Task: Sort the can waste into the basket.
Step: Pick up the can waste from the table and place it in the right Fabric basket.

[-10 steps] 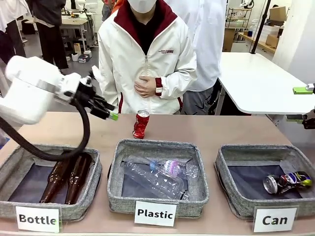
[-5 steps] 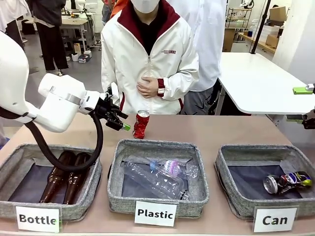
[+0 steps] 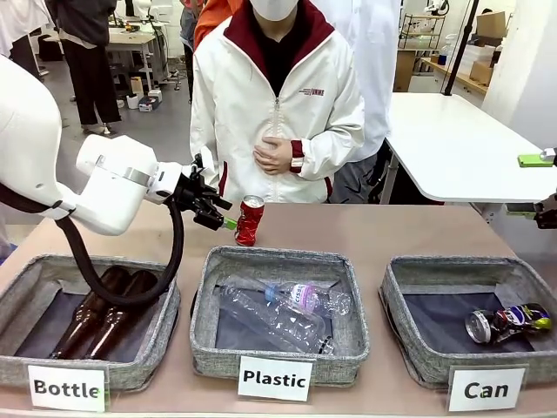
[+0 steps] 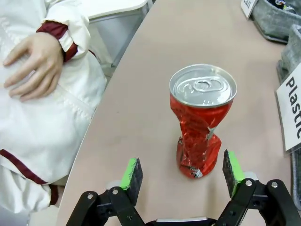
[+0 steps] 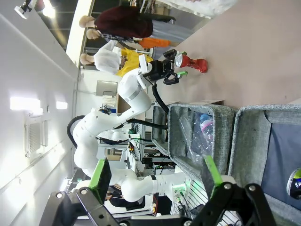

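A crushed red can [image 3: 249,219] with a silver top stands upright on the table's far side, in front of the person. My left gripper [image 3: 223,219] is right beside it on its left, open. In the left wrist view the red can [image 4: 200,127] stands just ahead of my left gripper [image 4: 182,173], its base level with the green fingertips [image 4: 131,170] and touching neither. A dark crushed can [image 3: 509,320] lies in the basket [image 3: 409,335] labelled "Can" at the front right. My right gripper [image 5: 156,175] is open and holds nothing, high above the basket [image 5: 249,122].
The "Plastic" basket [image 3: 278,353] with clear bottles sits just in front of the red can. At the front left is the "Bottle" basket [image 3: 130,366], holding brown bottles. The person's hand [image 3: 274,157] rests on their jacket beyond the table edge.
My left gripper has moved right and down to the red can, still open. The person has shifted slightly to the right. Neither can has moved.
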`<state>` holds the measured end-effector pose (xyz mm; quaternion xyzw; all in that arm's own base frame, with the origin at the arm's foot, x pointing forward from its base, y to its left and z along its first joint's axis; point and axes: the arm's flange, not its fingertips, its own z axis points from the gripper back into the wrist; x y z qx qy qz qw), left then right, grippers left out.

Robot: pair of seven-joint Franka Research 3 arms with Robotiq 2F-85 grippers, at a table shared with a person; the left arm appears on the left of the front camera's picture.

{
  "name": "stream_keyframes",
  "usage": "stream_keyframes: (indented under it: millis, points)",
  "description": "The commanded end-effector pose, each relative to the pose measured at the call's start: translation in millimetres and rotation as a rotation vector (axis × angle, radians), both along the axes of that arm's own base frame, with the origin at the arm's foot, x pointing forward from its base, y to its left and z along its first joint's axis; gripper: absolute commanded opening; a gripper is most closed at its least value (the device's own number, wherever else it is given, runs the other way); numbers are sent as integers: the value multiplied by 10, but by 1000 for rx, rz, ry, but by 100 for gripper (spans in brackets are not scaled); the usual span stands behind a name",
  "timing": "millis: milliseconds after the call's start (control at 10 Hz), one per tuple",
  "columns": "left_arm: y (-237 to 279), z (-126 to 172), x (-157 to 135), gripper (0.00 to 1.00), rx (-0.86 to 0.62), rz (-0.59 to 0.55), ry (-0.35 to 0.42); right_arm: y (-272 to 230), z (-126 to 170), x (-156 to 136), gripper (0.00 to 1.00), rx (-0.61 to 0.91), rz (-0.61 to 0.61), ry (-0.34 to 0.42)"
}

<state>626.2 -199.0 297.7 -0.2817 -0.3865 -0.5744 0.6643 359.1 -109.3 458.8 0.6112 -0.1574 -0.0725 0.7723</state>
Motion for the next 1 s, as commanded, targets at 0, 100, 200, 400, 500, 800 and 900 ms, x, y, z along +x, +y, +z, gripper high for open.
stream_keyframes:
  millis: [0, 100, 200, 400, 500, 800, 900]
  points:
    - [-78, -63, 70, 89, -73, -13, 6, 12, 14, 19, 100, 16, -5, -17]
    - [-131, -95, 69, 89, -81, -32, 22, 12, 14, 19, 100, 16, -5, -17]
    - [-189, -125, 66, 89, -86, -42, 30, 12, 14, 19, 100, 16, -5, -17]
    - [-306, -182, 54, 89, -104, -71, 38, 12, 14, 19, 100, 16, -5, -17]
    - [-351, -218, 39, 89, -109, -74, 37, 12, 14, 19, 100, 16, -5, -17]
    - [-435, -299, 55, 89, -143, -72, 62, 12, 14, 19, 100, 16, -5, -17]
    - [-440, -318, 58, 89, -158, -73, 75, 12, 14, 19, 100, 16, -5, -17]
